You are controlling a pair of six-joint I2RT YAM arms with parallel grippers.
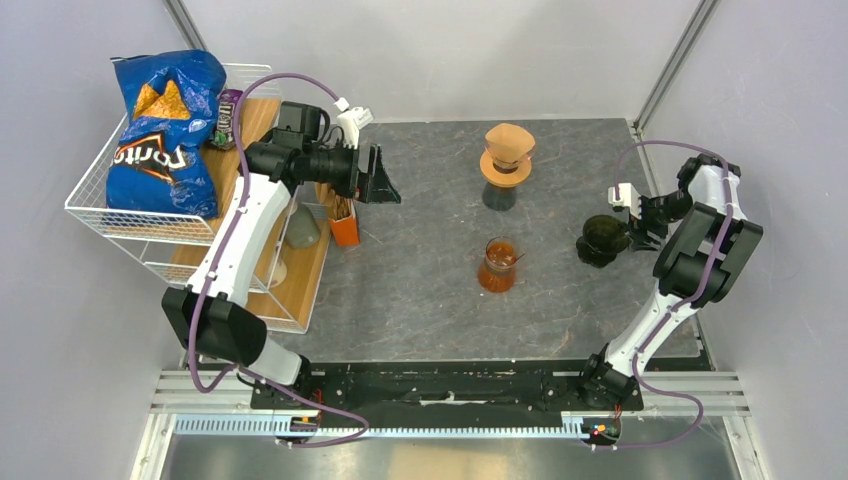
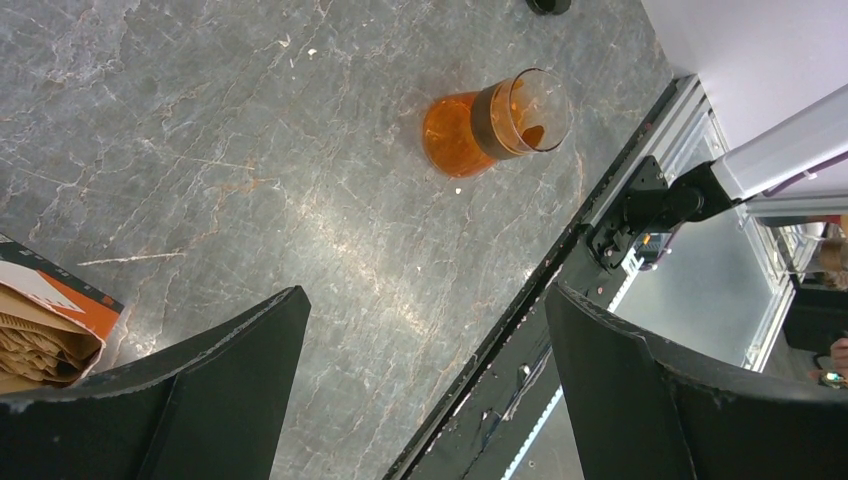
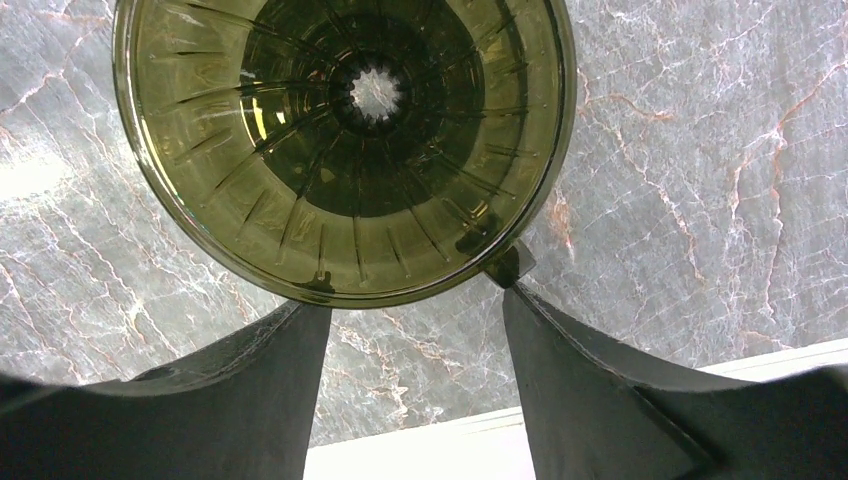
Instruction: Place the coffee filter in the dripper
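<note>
Both pincers spread; filters boxed at the left edge, green dripper by the right edge.

Left edge of table (image 1: 420,310): wire basket (image 1: 90,205) holding a blue chip bag (image 1: 165,130), wooden board (image 1: 305,270) beneath it. Orange filter box (image 1: 345,228) stands just beside the board, with brown paper filters (image 2: 35,340) stacked inside. Left gripper (image 1: 385,185) hangs above the table just beyond the box, jaws wide apart, gripping nothing. Centre: glass carafe (image 1: 498,265) with orange liquid. Toward the far edge: orange dripper (image 1: 508,152) on its stand. Near the right edge: green glass dripper (image 3: 345,150), upright. Right gripper (image 3: 410,295) has jaws apart, tips at the dripper's near rim; contact cannot be told.
</note>
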